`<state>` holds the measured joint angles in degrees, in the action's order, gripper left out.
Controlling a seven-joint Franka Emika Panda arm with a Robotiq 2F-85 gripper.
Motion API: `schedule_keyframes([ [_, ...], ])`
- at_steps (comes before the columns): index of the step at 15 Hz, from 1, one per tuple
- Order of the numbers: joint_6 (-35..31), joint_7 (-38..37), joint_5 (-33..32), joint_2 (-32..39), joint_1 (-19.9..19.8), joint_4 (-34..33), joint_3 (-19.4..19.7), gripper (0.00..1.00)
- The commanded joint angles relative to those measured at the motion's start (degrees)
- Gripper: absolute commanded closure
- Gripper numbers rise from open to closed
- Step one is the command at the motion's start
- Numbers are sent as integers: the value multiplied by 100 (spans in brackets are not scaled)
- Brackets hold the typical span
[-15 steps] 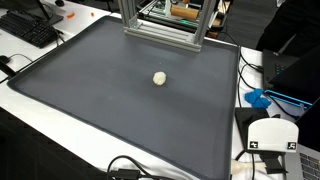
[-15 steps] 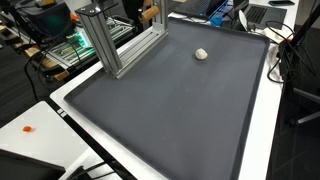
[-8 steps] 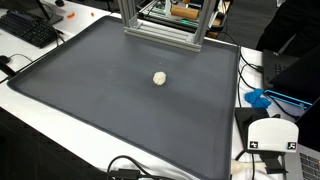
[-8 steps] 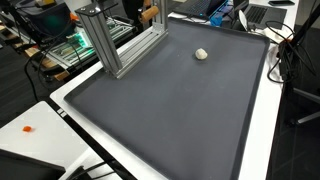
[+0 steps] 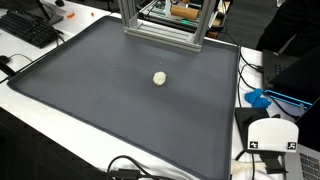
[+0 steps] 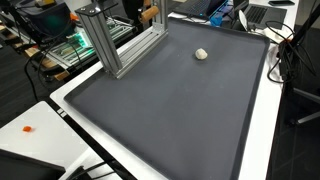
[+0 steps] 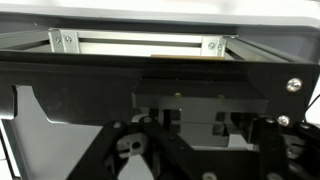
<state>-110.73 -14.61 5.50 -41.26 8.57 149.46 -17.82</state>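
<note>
Pale ball (image 5: 159,77) is seen resting on the dark mat (image 5: 90,100) in both exterior views, well apart from the aluminium frame (image 5: 165,28). Only the linkages of the gripper (image 7: 195,152) are caught, in the wrist view, close to the frame. Whether its jaws are spread or closed cannot be told.

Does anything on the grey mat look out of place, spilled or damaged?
Nothing looks spilled or damaged. A small pale ball lies alone on the dark mat, apart from the aluminium frame at the mat's edge. The mat itself lies flat.
</note>
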Motion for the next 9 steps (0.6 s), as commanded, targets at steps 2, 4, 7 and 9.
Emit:
schedule_keyframes([
  [2, 64, -21, -26, 71, 112, 79, 75, 19],
  [4, 65, -16, -29, 80, 114, 82, 79, 44],
  [7, 70, -24, -34, 87, 113, 75, 79, 62],
  [9, 85, -32, -44, 83, 108, 53, 87, 77],
])
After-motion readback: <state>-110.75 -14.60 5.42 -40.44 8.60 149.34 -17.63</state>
